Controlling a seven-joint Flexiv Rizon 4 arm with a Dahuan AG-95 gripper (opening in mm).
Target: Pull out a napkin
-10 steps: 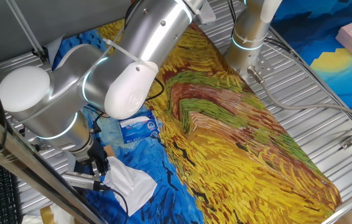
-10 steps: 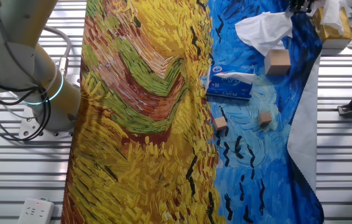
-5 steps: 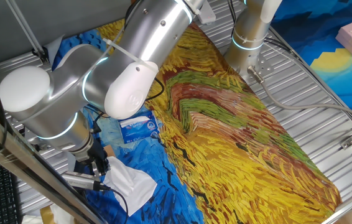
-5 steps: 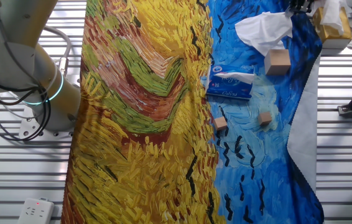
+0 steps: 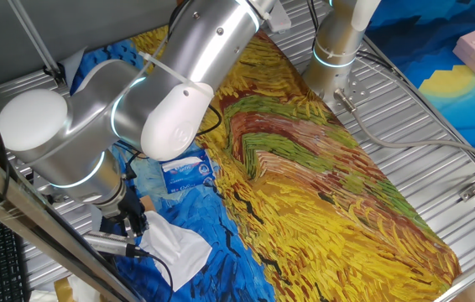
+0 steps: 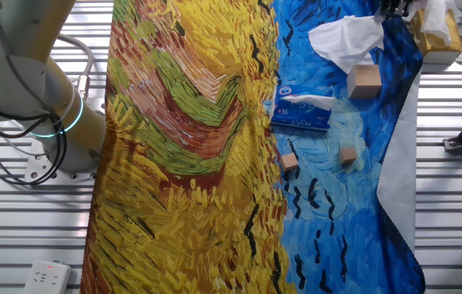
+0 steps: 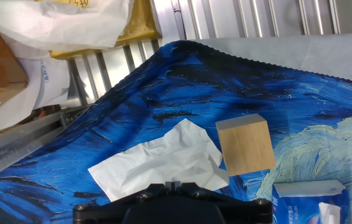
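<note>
The napkin (image 5: 177, 245) is a crumpled white sheet hanging from my closed gripper over the blue part of the cloth, apart from the blue-and-white tissue pack (image 5: 189, 170). It also shows in the other fixed view (image 6: 345, 37) and in the hand view (image 7: 163, 160). My gripper (image 5: 130, 228) hangs at the napkin's near edge. In the hand view its dark body fills the bottom edge and the two fingertips (image 7: 171, 184) stand together against the napkin's edge. The sheet runs under them, so the pinch itself is hidden. The pack (image 6: 300, 110) has a white tuft at its slot.
A wooden block (image 7: 244, 144) stands right beside the napkin, also seen in the other fixed view (image 6: 364, 80). Two smaller blocks (image 6: 289, 162) (image 6: 347, 154) lie on the cloth. A box with plastic wrap (image 6: 437, 28) sits off the cloth's edge. The arm (image 5: 162, 92) looms over the pack.
</note>
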